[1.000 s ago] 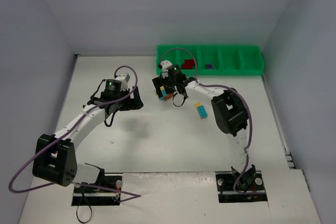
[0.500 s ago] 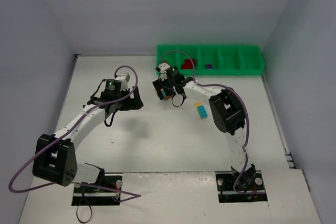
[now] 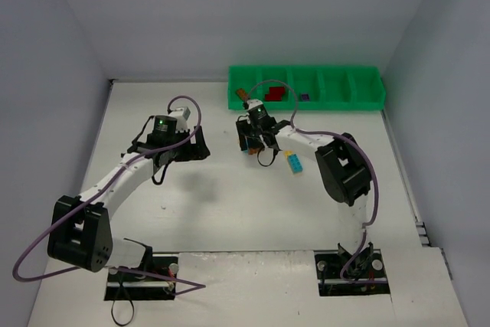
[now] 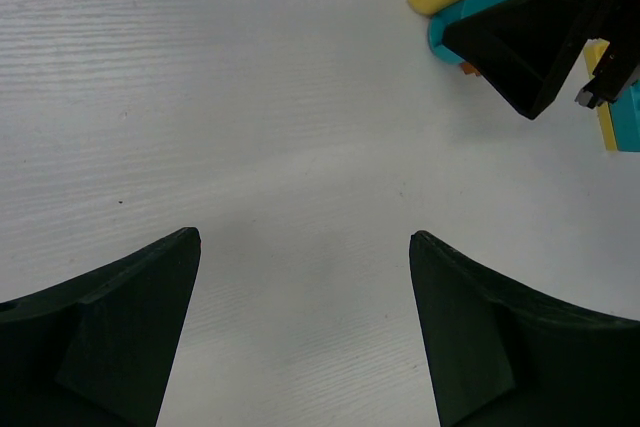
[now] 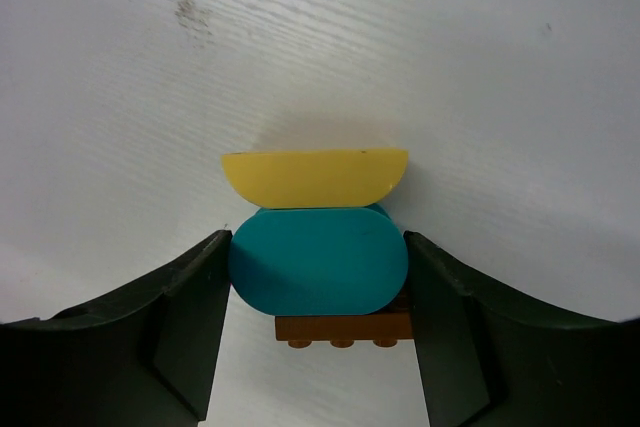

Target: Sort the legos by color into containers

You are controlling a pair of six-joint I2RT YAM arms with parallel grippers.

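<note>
Right gripper (image 5: pixel 318 242): pinches a mixed stack (image 5: pixel 318 272) by the two sides of its light blue brick, with a yellow brick on one face and a brown one on the other. Sits just in front of the green tray (image 3: pixel 367 74), near its left end. Cannot tell whether the stack touches the table (image 3: pixel 191 212).

Left gripper (image 4: pixel 305 237): hangs over the table with fingers spread, holding nothing, left of the stack.

In the tray: red bricks (image 3: pixel 273 93) in the second compartment from the left, purple brick (image 3: pixel 304 97) in the third.

On the table, right of the stack: yellow-and-light-blue pair (image 3: pixel 293 160).
</note>
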